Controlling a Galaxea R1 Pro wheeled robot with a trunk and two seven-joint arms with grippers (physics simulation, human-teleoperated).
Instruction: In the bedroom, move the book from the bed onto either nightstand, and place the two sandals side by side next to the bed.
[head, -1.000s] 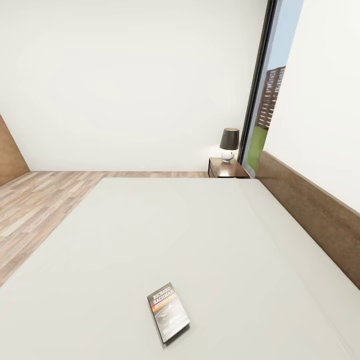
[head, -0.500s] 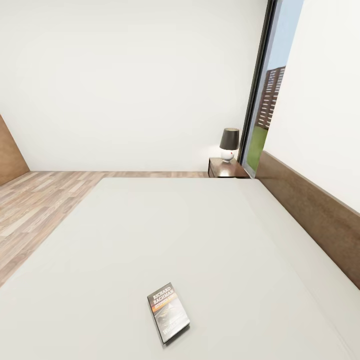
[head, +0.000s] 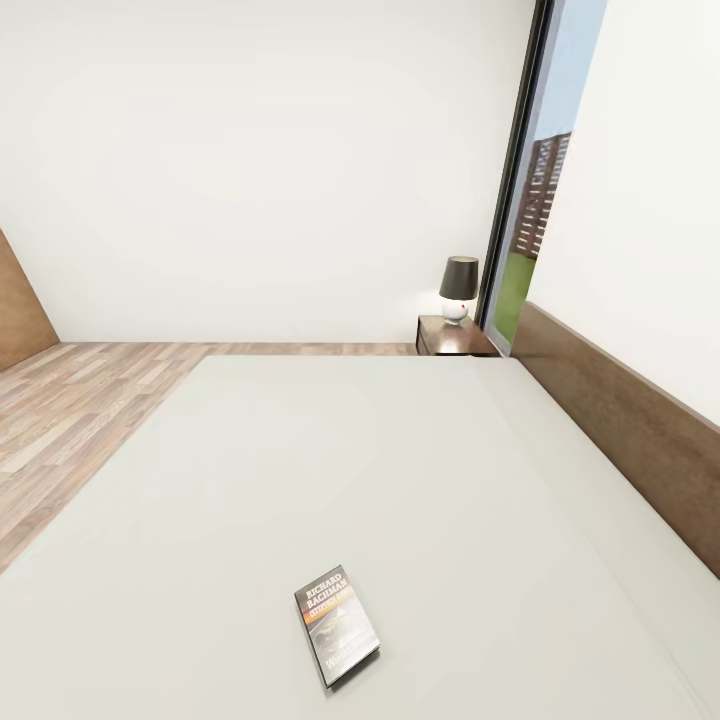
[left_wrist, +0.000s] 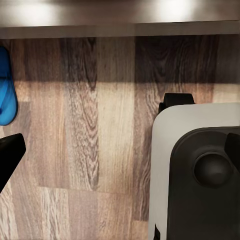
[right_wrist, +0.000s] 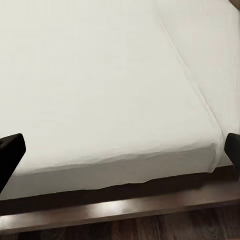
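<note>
The book (head: 337, 625), a dark paperback with white lettering and an orange band, lies flat on the pale grey mattress of the bed (head: 330, 470), close to me. A dark brown nightstand (head: 455, 338) stands past the bed's far corner, beside the headboard (head: 620, 420). In the left wrist view one blue sandal (left_wrist: 6, 100) lies on the wood floor near the bed's edge, and my left gripper (left_wrist: 122, 152) hangs open above the floor. My right gripper (right_wrist: 121, 150) is open over the edge of the mattress (right_wrist: 110, 90), holding nothing.
A lamp (head: 458, 288) with a dark shade sits on the nightstand. A tall window (head: 535, 200) runs behind it. Wood floor (head: 80, 410) stretches along the bed's left side. My white and black base (left_wrist: 200, 170) shows in the left wrist view.
</note>
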